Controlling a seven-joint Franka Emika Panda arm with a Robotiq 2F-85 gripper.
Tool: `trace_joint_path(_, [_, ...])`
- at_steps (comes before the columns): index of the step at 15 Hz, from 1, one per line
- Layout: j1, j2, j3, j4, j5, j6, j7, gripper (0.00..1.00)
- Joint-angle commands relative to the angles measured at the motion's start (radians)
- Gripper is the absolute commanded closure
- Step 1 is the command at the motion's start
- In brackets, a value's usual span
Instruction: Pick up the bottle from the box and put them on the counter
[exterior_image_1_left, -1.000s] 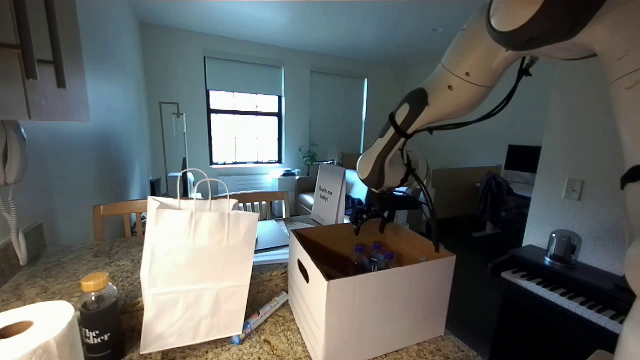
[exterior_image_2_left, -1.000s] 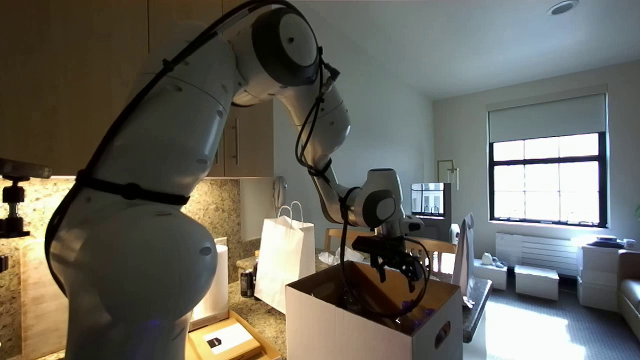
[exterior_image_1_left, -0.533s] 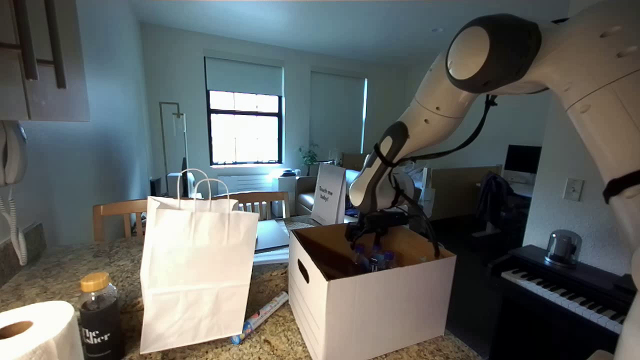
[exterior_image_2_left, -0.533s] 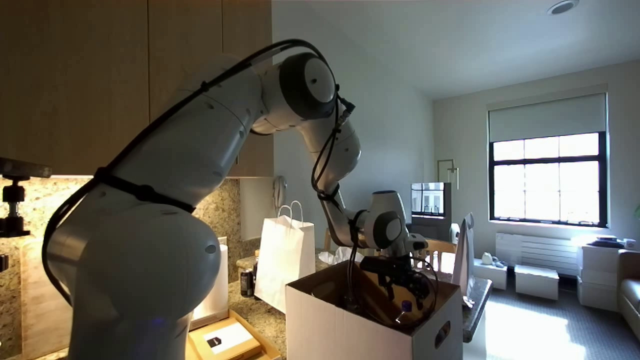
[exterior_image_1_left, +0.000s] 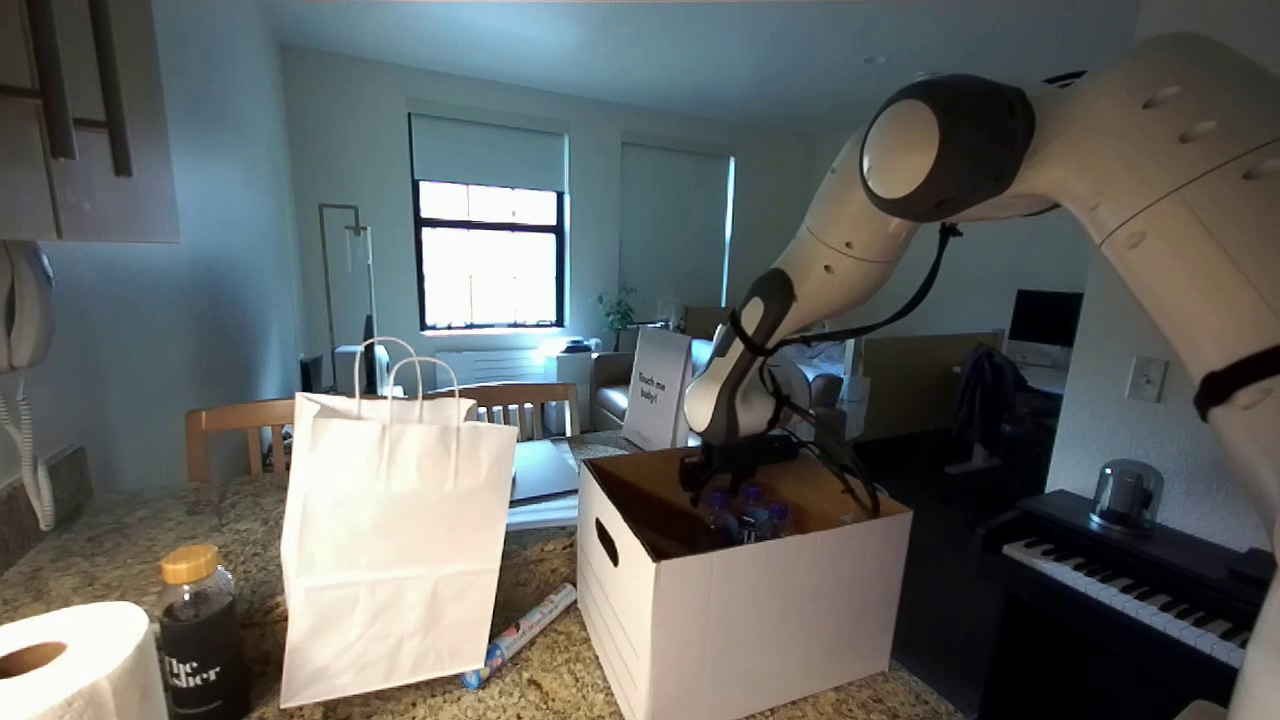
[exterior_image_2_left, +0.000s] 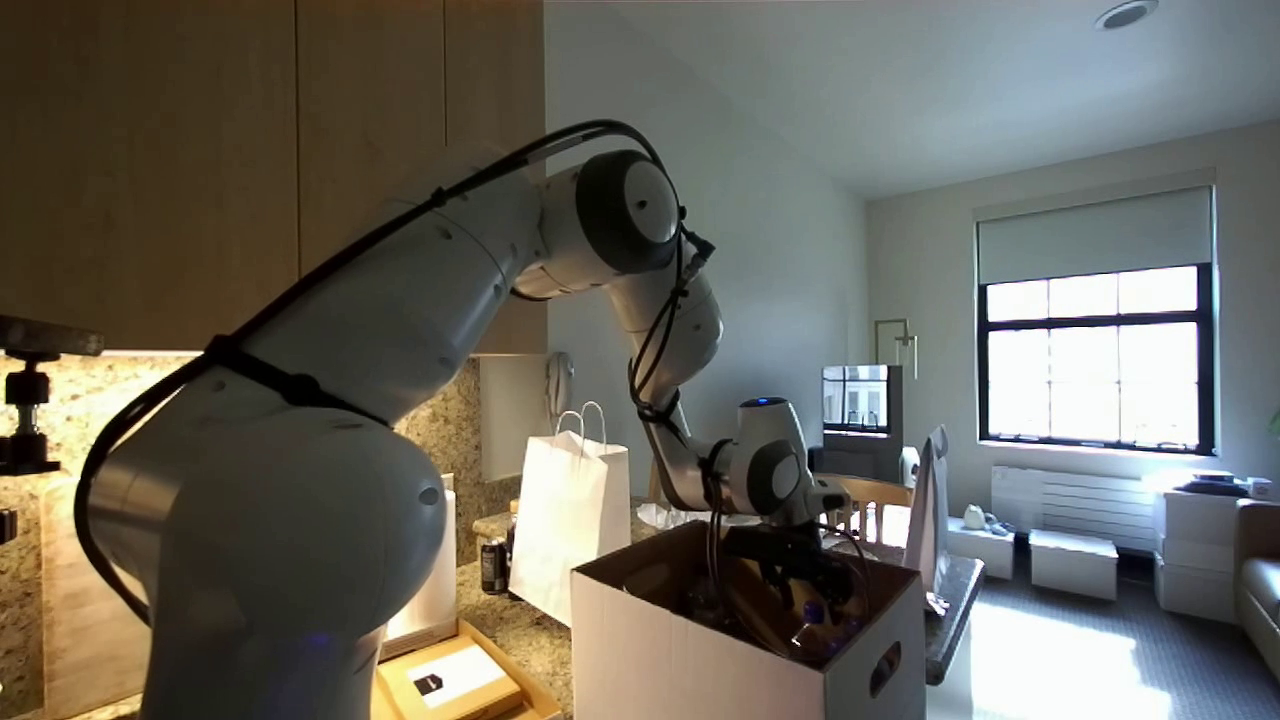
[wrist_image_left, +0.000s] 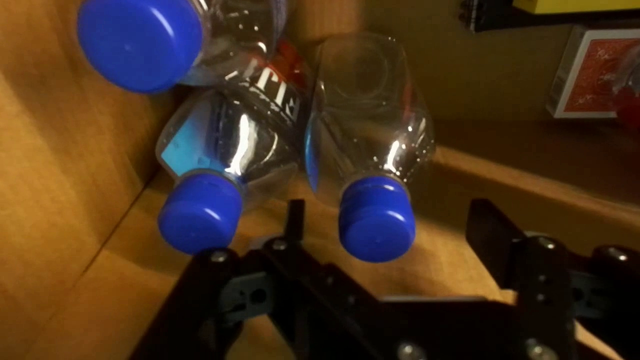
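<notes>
Three clear bottles with blue caps stand close together inside the white box (exterior_image_1_left: 780, 620), near one corner. My gripper (wrist_image_left: 393, 227) reaches down into the box, its jaws apart around the blue cap of the nearest bottle (wrist_image_left: 370, 120). A gap shows on each side of that cap, so nothing is held. Just left of the left finger (wrist_image_left: 295, 220) is the second bottle (wrist_image_left: 200, 212), and the third bottle (wrist_image_left: 140, 45) lies toward the upper left. In an exterior view the gripper (exterior_image_2_left: 815, 595) is partly hidden by cables and shadow. Speckled counter (exterior_image_1_left: 545, 680) surrounds the box.
Beside the box are a white paper bag (exterior_image_1_left: 400, 540) and a printed tube (exterior_image_1_left: 520, 635). A dark jar (exterior_image_1_left: 200, 645) and paper roll (exterior_image_1_left: 80, 660) are farther left. Inside the box lies a red card pack (wrist_image_left: 592, 75). A folded sign (exterior_image_1_left: 660, 390) stands behind.
The arm has come down and the gripper has sunk from above the box rim to the bottle caps, shifting slightly left in an exterior view. Box and bottles look unmoved.
</notes>
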Motion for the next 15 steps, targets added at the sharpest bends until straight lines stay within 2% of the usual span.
trace_joint_path(1, [0.027,0.016,-0.035,0.007,-0.030,0.005,0.049,0.47])
trace_joint_path(7, [0.038,-0.007,-0.046,-0.012,-0.023,-0.001,0.071,0.87])
trace_joint_path(9, [0.051,-0.029,-0.065,-0.023,-0.026,-0.032,0.098,0.86])
trace_joint_path(13, [0.101,-0.136,-0.112,-0.061,-0.063,-0.201,0.148,0.86])
trace_joint_path(15, [0.138,-0.214,-0.152,-0.067,-0.113,-0.266,0.231,0.86])
